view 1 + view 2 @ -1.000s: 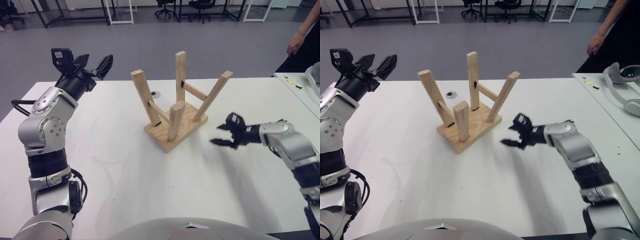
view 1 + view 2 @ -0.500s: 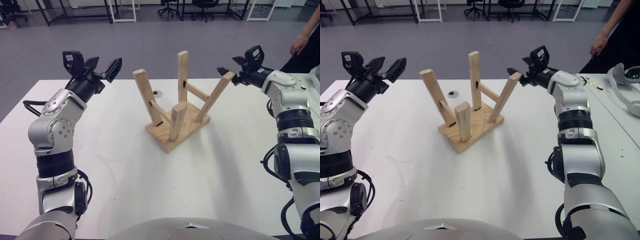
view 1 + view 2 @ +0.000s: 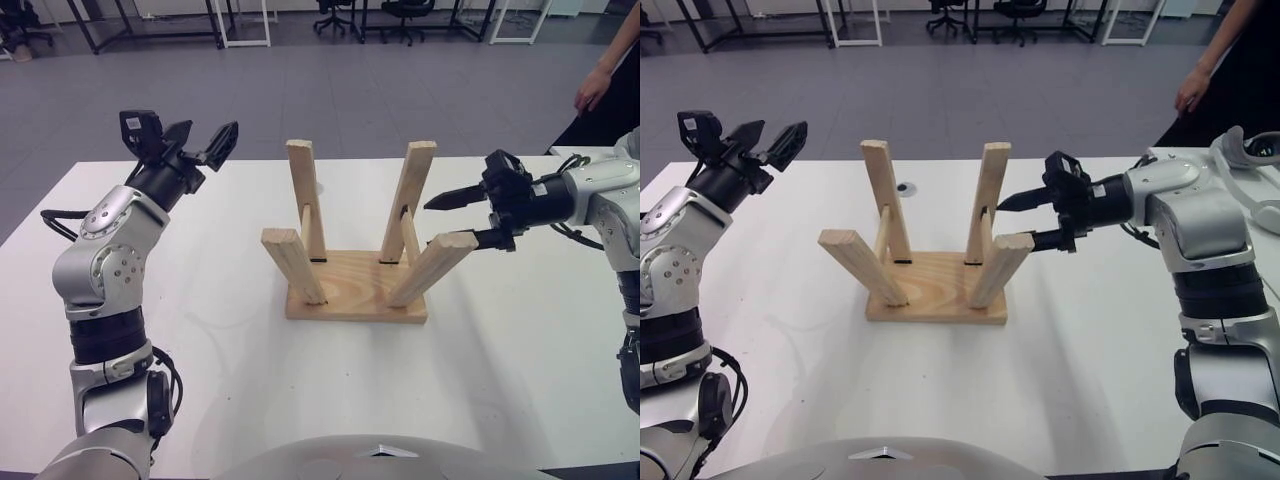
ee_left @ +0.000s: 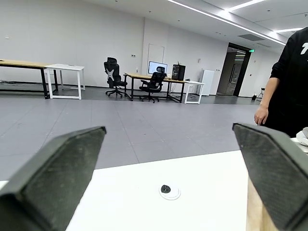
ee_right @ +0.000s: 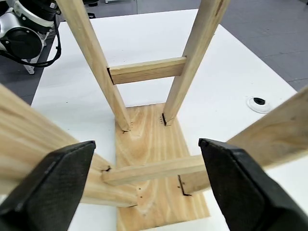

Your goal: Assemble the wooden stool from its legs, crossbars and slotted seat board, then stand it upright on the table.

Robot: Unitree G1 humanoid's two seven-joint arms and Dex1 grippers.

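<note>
The wooden stool lies upside down mid-table, its slotted seat board (image 3: 355,300) flat on the table (image 3: 230,380) and its legs (image 3: 411,195) pointing up, joined by crossbars (image 5: 147,71). My right gripper (image 3: 445,224) is open at the stool's right side, one finger near the back right leg, the other at the tip of the slanted front right leg (image 3: 432,268). In the right wrist view its fingers (image 5: 48,187) flank the nearer crossbar (image 5: 154,168). My left gripper (image 3: 208,132) is open, raised over the table's back left, apart from the stool; its fingers (image 4: 53,178) hold nothing.
A round cable grommet (image 3: 902,187) sits in the table behind the stool. A white headset (image 3: 1252,170) lies on a second table at the right. The table's near half and left side are free. Desks and chairs stand far behind.
The stool has turned to sit square to the table's front. My right gripper rose from low beside the stool's right side to its right legs. The left arm barely moved.
</note>
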